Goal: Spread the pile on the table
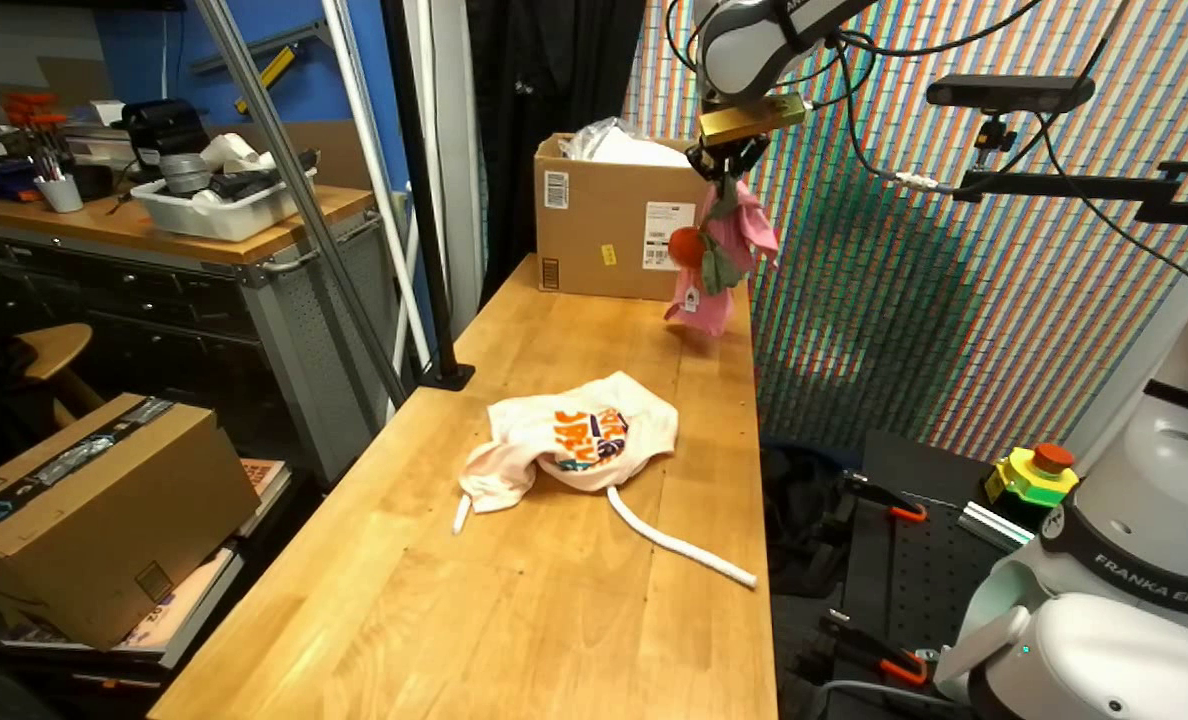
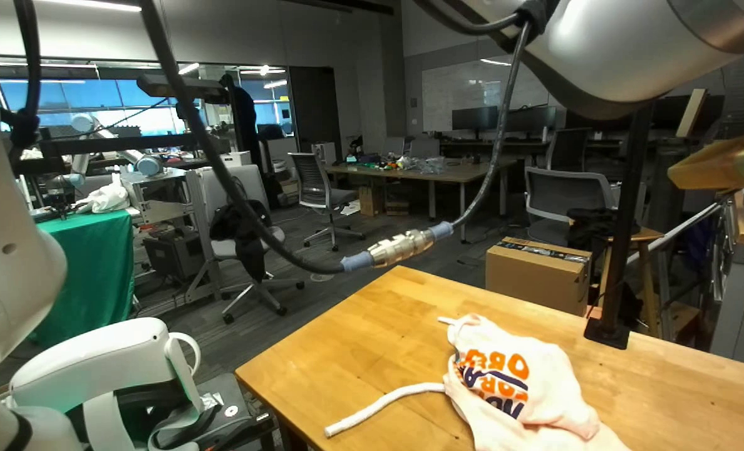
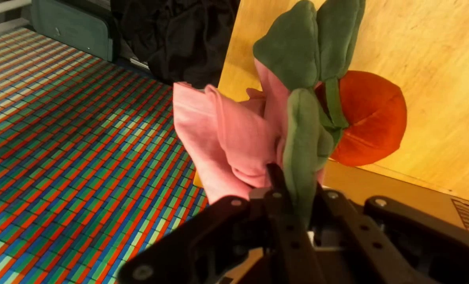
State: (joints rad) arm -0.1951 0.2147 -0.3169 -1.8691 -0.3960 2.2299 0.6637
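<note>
My gripper (image 1: pixel 729 170) is high over the far end of the pale-wood table (image 1: pixel 554 630). It is shut on a green leaf-like piece (image 3: pixel 301 157). A red-orange ball (image 3: pixel 370 122) hangs joined to it. Pink cloth (image 3: pixel 242 138) hangs from the jaws too; its bottom is near the table's edge in an exterior view (image 1: pixel 704 312). The cream cloth (image 1: pixel 644 410) with printed letters lies crumpled mid-table, apart from the gripper. A white cord (image 1: pixel 669 542) sticks out from under it, the rest hidden. Cloth (image 2: pixel 553 382) and cord (image 2: pixel 384 404) show in both exterior views.
A brown cardboard box (image 1: pixel 594 225) stands on the table's far end, beside the hanging pieces. A black post (image 1: pixel 446 374) is fixed at the table's side edge. A patterned curtain (image 1: pixel 854 330) hangs past the opposite edge. A cable (image 2: pixel 403 247) loops from the arm.
</note>
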